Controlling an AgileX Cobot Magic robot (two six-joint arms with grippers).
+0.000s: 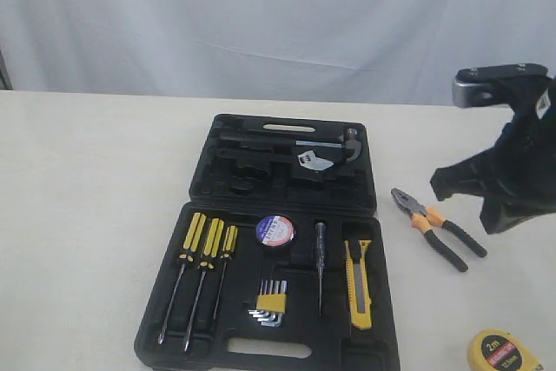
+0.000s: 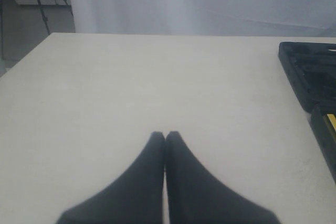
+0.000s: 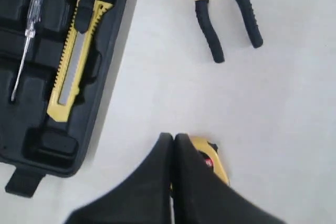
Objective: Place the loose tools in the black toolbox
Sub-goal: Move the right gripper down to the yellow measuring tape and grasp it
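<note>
Yellow tape measure (image 3: pixel 212 161) on the table (image 1: pixel 87 215), right of the black toolbox (image 1: pixel 330 336), well below the right gripper (image 3: pixel 173 137), jaws pressed together, empty. Open wide first, descend squarely over its round body, then close gently.

Toolbox (image 1: pixel 201 182): black. Pliers (image 1: pixel 439 228): grey head, orange-and-black handles. Knife (image 1: pixel 358 282): yellow and black. Tape measure (image 1: pixel 502 352): yellow, red label. Tape roll (image 1: pixel 275 230): black, white-blue-red label. Screwdrivers (image 1: pixel 208 245): yellow-and-black striped handles. Hex keys (image 1: pixel 271 301): yellow clip. Table (image 1: pixel 87 215): cream.
</note>
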